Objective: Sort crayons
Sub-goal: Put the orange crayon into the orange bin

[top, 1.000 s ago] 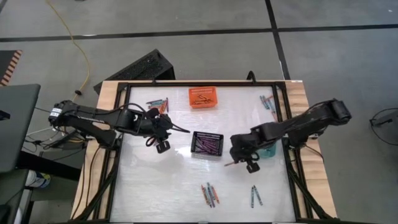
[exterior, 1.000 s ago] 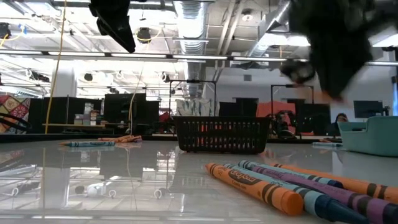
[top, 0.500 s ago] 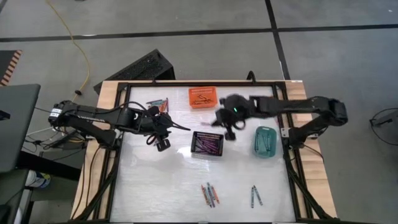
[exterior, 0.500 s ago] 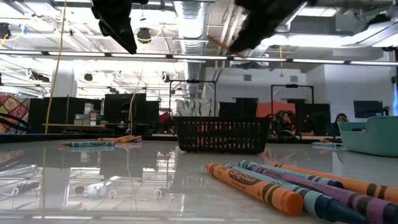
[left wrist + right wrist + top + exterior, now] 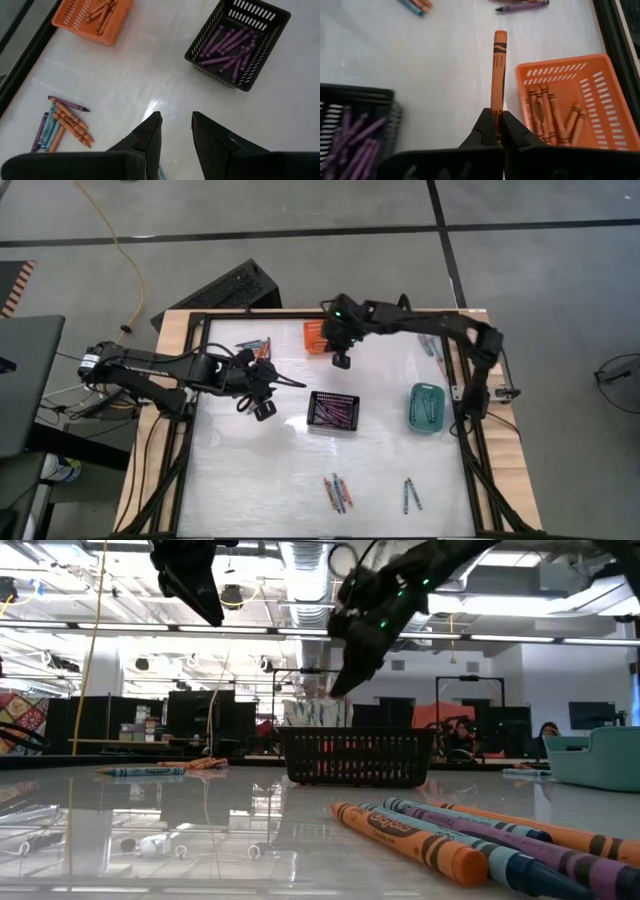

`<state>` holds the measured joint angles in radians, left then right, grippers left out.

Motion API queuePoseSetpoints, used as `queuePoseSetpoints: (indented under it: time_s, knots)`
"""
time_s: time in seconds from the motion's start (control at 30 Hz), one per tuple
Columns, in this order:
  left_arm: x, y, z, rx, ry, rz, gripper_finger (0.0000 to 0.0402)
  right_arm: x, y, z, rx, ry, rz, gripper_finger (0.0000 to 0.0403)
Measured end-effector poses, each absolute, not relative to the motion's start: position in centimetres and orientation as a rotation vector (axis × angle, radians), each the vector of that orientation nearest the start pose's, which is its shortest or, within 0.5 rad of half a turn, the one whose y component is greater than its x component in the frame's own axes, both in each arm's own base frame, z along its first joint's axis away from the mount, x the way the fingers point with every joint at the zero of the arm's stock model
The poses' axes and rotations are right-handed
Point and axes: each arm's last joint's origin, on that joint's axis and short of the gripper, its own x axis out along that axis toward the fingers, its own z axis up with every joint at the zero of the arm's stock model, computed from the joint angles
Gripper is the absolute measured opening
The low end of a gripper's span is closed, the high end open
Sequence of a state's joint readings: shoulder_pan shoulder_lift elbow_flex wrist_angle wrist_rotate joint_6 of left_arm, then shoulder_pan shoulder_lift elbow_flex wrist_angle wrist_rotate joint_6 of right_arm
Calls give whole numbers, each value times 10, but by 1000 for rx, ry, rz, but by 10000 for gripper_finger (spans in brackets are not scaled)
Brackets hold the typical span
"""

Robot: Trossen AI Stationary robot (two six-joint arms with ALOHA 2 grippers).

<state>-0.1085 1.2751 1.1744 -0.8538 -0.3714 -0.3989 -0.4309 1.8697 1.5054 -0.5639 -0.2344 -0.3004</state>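
The right pincer is closed on one orange crayon, gripping its lower end so that the rest of the stick projects forward past the fingertips. In the high view this pincer hangs above the desk at the near edge of the orange basket, on the side facing the black basket. The orange basket holds several orange crayons; the black basket holds purple crayons.

The left pincer stands partly open and holds nothing. It hovers over the desk to the left of the black basket.

Loose crayons remain on the desk: a mixed group left of the orange basket, a group in front of the black basket, a further few to the right of that group, and some behind the teal basket.
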Motion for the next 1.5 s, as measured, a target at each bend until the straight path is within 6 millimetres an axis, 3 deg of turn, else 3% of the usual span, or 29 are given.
queuePoseSetpoints:
  time_s: [0.3,0.6,0.9,1.23,1.5]
  knots:
    - [247,-16,313,-163,864,436,98,389,-204,233,20,921,-88,1]
    - [246,-16,313,-175,867,444,98,378,-237,217,86,969,-147,3]
    - [246,-16,313,-167,868,443,98,376,-240,209,97,1003,-133,13]
    - [242,-16,310,-146,917,452,98,376,-239,209,126,1003,-148,81]
    - [230,-14,304,-125,1042,492,98,373,-233,221,172,994,-169,103]
